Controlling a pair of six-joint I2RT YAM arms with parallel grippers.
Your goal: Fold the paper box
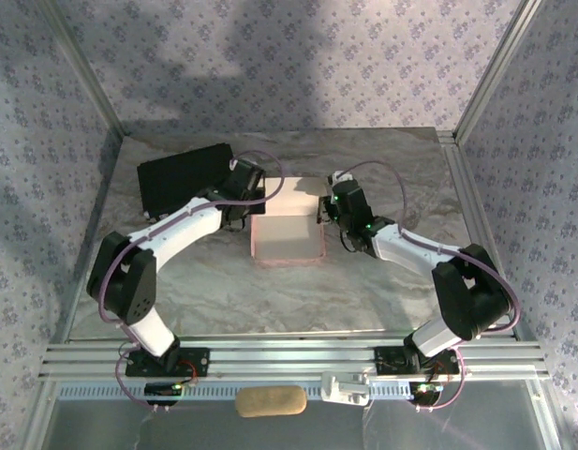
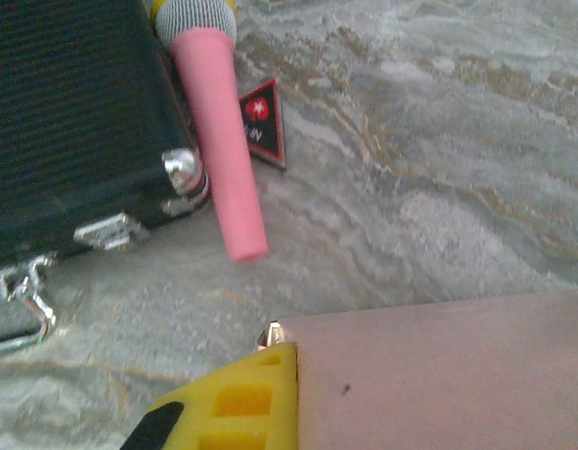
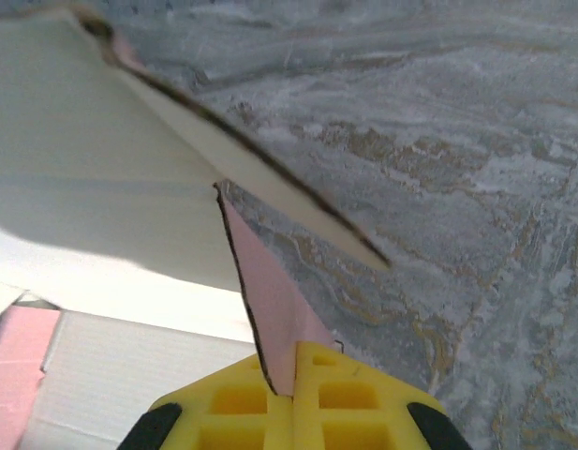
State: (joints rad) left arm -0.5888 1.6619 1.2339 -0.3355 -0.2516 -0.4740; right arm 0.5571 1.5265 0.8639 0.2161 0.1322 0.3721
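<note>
The paper box (image 1: 287,239) lies at the table's middle, pale pink outside and white inside, a shallow tray with a back flap raised. My left gripper (image 1: 254,202) is at its far left corner. In the left wrist view one yellow finger (image 2: 237,408) presses against a pink wall (image 2: 448,375), which hides the other finger; the left gripper (image 2: 296,356) is shut on that wall. My right gripper (image 1: 323,209) is at the box's far right corner. Its two yellow fingers meet on a pink side flap (image 3: 270,300), so the right gripper (image 3: 294,389) is shut on it, below the white inner panel (image 3: 82,187).
A black case (image 1: 184,176) with metal latches (image 2: 106,230) lies at the back left, just behind the left gripper. A pink-handled microphone (image 2: 218,141) leans along its edge, beside a red and black tag (image 2: 263,122). A tan pad (image 1: 270,401) and a white part (image 1: 349,386) sit by the near rail.
</note>
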